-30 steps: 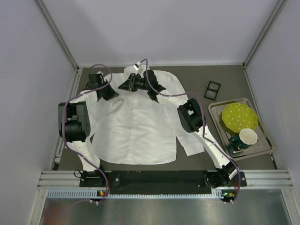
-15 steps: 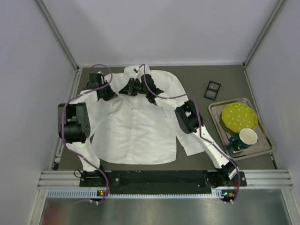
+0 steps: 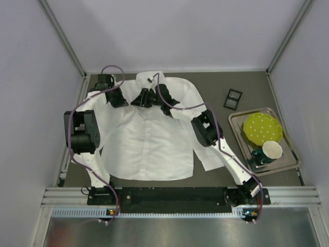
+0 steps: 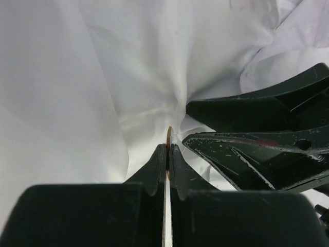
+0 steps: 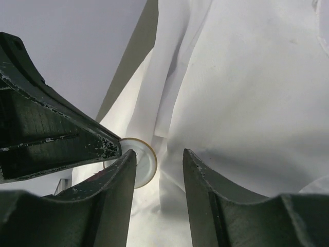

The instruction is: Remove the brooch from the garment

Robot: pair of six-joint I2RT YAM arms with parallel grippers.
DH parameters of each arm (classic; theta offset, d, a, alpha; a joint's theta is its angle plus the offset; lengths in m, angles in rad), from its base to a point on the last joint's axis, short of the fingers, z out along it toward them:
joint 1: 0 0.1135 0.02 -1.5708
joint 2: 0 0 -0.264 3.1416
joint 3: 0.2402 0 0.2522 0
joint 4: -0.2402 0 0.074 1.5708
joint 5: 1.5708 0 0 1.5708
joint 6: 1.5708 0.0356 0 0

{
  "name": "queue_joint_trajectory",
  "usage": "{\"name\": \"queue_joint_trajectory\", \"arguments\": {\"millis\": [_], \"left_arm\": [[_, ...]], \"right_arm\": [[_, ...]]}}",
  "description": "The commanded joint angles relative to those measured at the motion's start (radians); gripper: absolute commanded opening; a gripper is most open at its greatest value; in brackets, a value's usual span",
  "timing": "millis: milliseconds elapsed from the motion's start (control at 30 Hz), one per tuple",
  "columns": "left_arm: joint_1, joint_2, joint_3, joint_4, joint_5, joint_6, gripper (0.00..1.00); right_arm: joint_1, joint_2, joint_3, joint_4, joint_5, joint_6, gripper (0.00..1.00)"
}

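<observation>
The white shirt [image 3: 149, 139] lies flat on the table, collar at the far side. Both grippers meet at the collar. My left gripper [image 3: 126, 103] is shut on the brooch [image 4: 168, 135], a thin gold-rimmed disc seen edge-on between its fingertips [image 4: 160, 159]. In the right wrist view the brooch [image 5: 143, 163] is a small round disc held in my left gripper's fingertips. My right gripper [image 5: 158, 154] is open, its fingers straddling a fold of shirt beside the brooch. The brooch is hidden in the top view.
A small black square box [image 3: 233, 98] lies right of the shirt. A metal tray [image 3: 240, 144] at the right holds a yellow-green dotted dish [image 3: 262, 128] and a cup [image 3: 271, 151]. Walls enclose the table on three sides.
The right gripper has moved down and slightly nearer, and the left gripper has stayed almost in place, so the two now meet at the brooch.
</observation>
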Motion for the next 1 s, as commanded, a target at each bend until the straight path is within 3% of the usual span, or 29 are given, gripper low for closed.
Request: {"name": "queue_joint_trajectory", "arguments": {"millis": [0,200,433,700,967], "left_arm": [[0.000,-0.011,0.054,-0.087,-0.019,0.043,0.00],[0.009,-0.116,-0.048,-0.011,-0.197,-0.012,0.00],[0.035,-0.044,-0.002,0.085,-0.093,-0.076,0.00],[0.092,0.080,0.067,0.091,-0.038,-0.168,0.00],[0.109,0.018,0.037,0.025,-0.146,-0.116,0.00]], "right_arm": [[0.004,-0.073,-0.011,0.015,-0.006,-0.022,0.43],[-0.009,-0.139,-0.028,-0.095,-0.003,-0.071,0.56],[-0.047,-0.261,-0.133,-0.117,-0.014,-0.093,0.66],[-0.084,-0.376,-0.249,-0.191,-0.007,-0.153,0.66],[-0.113,-0.556,-0.430,-0.260,0.045,-0.266,0.66]]}}
